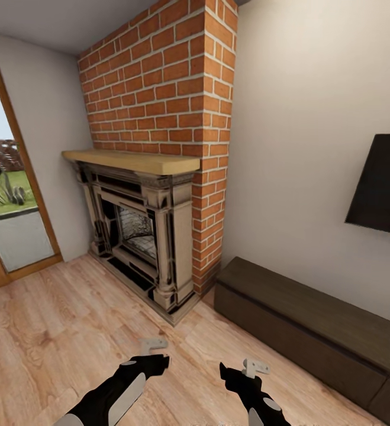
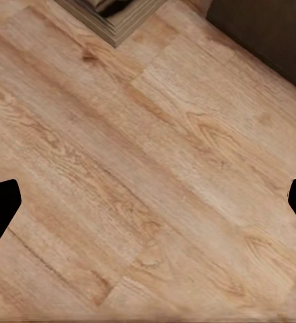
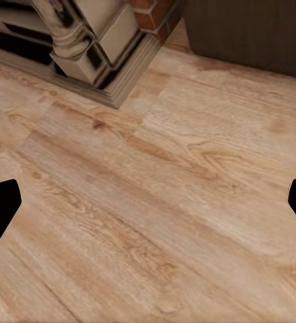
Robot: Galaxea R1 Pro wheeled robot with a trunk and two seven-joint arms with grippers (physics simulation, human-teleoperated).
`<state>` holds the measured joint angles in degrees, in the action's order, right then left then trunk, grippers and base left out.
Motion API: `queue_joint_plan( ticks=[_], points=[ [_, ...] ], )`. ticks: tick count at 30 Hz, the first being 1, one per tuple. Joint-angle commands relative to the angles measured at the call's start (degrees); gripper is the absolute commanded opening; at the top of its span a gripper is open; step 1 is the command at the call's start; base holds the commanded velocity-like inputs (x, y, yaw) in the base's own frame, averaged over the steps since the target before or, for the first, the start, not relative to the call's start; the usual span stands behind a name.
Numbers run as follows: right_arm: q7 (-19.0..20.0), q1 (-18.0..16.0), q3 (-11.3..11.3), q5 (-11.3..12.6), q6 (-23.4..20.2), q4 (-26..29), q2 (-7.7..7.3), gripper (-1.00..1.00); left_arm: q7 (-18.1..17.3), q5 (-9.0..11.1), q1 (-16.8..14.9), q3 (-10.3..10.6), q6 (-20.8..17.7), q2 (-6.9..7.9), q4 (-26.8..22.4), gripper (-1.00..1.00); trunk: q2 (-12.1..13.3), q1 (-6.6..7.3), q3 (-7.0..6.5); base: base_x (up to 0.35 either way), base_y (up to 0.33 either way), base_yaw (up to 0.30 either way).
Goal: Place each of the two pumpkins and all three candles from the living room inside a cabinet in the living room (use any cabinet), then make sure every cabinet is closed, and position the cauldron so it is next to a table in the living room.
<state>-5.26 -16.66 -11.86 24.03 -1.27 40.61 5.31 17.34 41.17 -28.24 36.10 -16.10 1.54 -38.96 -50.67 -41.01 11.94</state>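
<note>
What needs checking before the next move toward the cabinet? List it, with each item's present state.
1. Left claw empty: ok, its fingers stand wide apart over bare floor.
2. Right claw empty: ok, open, nothing between the fingers.
3. Cabinet closed: ok on the front that shows; its far end runs out of the head view, cannot tell.
4. Path to the cabinet: ok, bare plank floor between the claws and its front.
5. Clearance from the fireplace: ok, its base corner lies ahead of the claws, apart from them.
6. Pumpkins and candles located: not ok.
</note>
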Motion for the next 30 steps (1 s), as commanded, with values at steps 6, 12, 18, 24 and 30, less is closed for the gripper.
queue_joint_plan(
  ticks=[6,12,18,24,30],
  points=[
    [-0.46,-0.04,-0.27,0.42,-0.13,0.16,-0.04,1.00,0.23,0.59,-0.06,0.26,-1.67,0.03,-0.16,1.00,-0.07,-0.01,0.46,0.000,0.000,-0.197],
    [-0.46,-0.04,-0.27,0.40,-0.13,0.23,-0.04,1.00,0.18,0.44,0.01,0.35,-1.92,0.07,-0.12,1.00,-0.07,-0.01,0.83,0.000,0.000,-0.197],
    [-0.46,-0.04,-0.31,0.40,-0.13,0.13,-0.04,1.00,0.05,0.32,0.84,0.50,-1.65,0.08,0.12,1.00,-0.07,-0.01,1.20,0.000,0.000,-0.197],
    [-0.46,-0.04,-0.28,0.48,-0.13,0.02,-0.04,1.00,-0.31,0.22,2.12,0.54,-1.55,0.12,0.45,1.00,-0.07,-0.01,1.58,0.000,0.000,-0.197],
    [-0.46,-0.04,-0.21,0.43,-0.02,0.08,-0.10,1.00,-0.79,0.32,2.42,0.55,-1.85,0.25,0.54,1.00,-0.07,-0.01,1.95,0.000,0.000,-0.195]
  ],
)
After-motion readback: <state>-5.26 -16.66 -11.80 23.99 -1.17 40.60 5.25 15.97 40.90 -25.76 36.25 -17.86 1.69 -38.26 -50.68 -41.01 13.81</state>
